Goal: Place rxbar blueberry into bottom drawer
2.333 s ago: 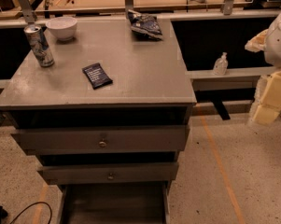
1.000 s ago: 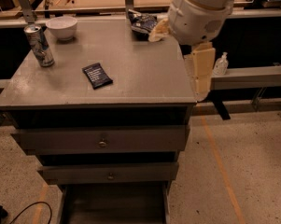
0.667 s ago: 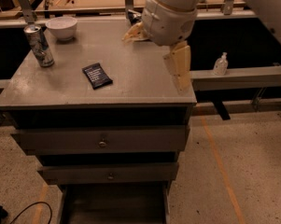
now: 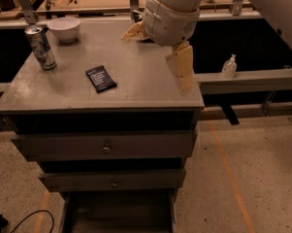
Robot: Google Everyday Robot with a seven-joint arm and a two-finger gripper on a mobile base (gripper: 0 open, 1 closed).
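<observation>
The rxbar blueberry (image 4: 101,78), a small dark navy bar with white text, lies flat on the grey cabinet top (image 4: 136,86), left of centre. My gripper (image 4: 154,64) hangs over the right half of the top, to the right of the bar and above it, apart from it. Its two cream fingers (image 4: 181,69) are spread wide and hold nothing. The bottom drawer (image 4: 119,212) is pulled out at the foot of the cabinet, its dark inside showing.
A drink can (image 4: 40,46) and a white bowl (image 4: 64,28) stand at the top's back left. Two shallower drawers with knobs (image 4: 106,148) are shut. A small clear bottle (image 4: 229,66) stands on a rail at right. A black cable (image 4: 24,220) lies on the floor at left.
My arm has swung in from the right edge of the view and moved left over the cabinet top, now covering the back right corner. The bar has not moved.
</observation>
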